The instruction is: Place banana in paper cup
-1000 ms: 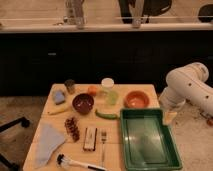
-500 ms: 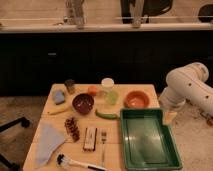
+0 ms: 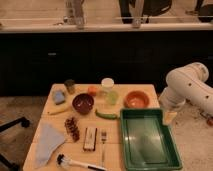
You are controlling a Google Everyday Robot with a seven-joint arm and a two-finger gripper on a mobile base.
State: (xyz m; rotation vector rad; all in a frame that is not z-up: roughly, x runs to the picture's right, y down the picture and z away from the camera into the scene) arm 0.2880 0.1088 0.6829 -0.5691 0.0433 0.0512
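The banana (image 3: 59,112) is a slim pale-yellow fruit lying on the wooden table (image 3: 116,131), just left of the maroon bowl (image 3: 83,103). At the back middle stands the paper cup (image 3: 107,83), white and upright, with a green cup (image 3: 111,97) right in front of it. My white arm (image 3: 187,90) comes in from the right. Its gripper (image 3: 170,117) hangs off the table's right side, beside the green tray's far right corner. It is far from both the banana and the cup, and nothing shows in it.
A green tray (image 3: 170,150) fills the table's front right. An orange bowl (image 3: 136,99), a green vegetable (image 3: 106,114), a dark cup (image 3: 69,86), a blue sponge (image 3: 59,96), grapes (image 3: 73,128), a snack bar (image 3: 90,137), a fork (image 3: 103,141), a blue cloth (image 3: 48,141) and a brush (image 3: 80,164) lie around.
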